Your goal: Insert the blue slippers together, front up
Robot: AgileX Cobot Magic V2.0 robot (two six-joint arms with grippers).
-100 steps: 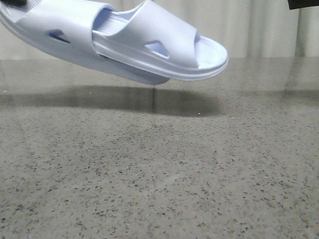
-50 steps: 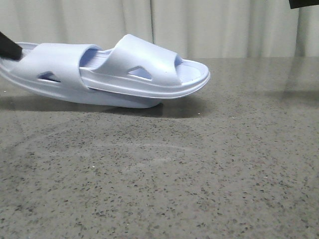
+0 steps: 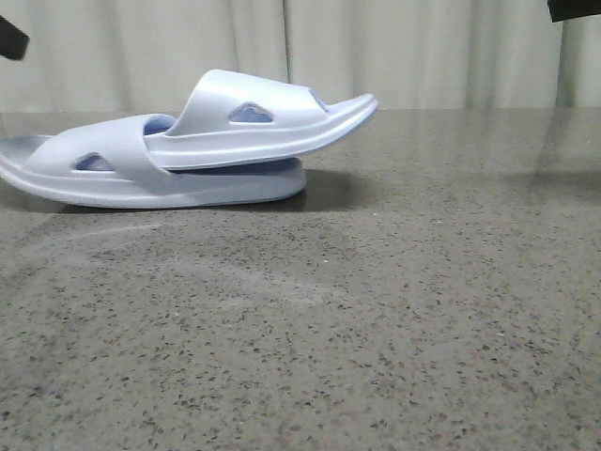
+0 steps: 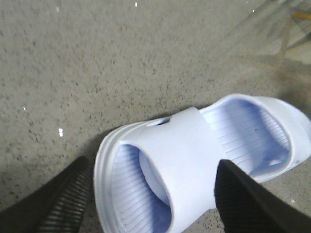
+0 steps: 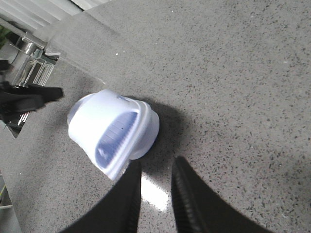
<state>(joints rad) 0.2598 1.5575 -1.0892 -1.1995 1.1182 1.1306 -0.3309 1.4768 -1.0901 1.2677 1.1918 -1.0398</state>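
Note:
The two blue slippers lie nested on the table at the left of the front view. The upper slipper [image 3: 272, 127] is pushed under the strap of the lower slipper [image 3: 113, 178], its toe tilted up to the right. My left gripper [image 4: 155, 204] is open, its fingers [image 4: 63, 199] wide apart on either side of the slipper [image 4: 189, 155]; in the front view only a black tip [image 3: 11, 38] shows, above the pair. My right gripper [image 5: 158, 194] is empty, its jaws a narrow gap apart, hovering well to the right of the slippers [image 5: 109, 131].
The speckled grey table [image 3: 376, 329] stretches to the right and front of the slippers. A pale curtain [image 3: 423, 56] hangs behind it. A metal frame [image 5: 29, 63] stands beyond the table's edge. A black part of the right arm [image 3: 575, 9] shows at the top right.
The nested slippers came down from the air onto the table and moved left. The left gripper let go of them and rose away to the upper left.

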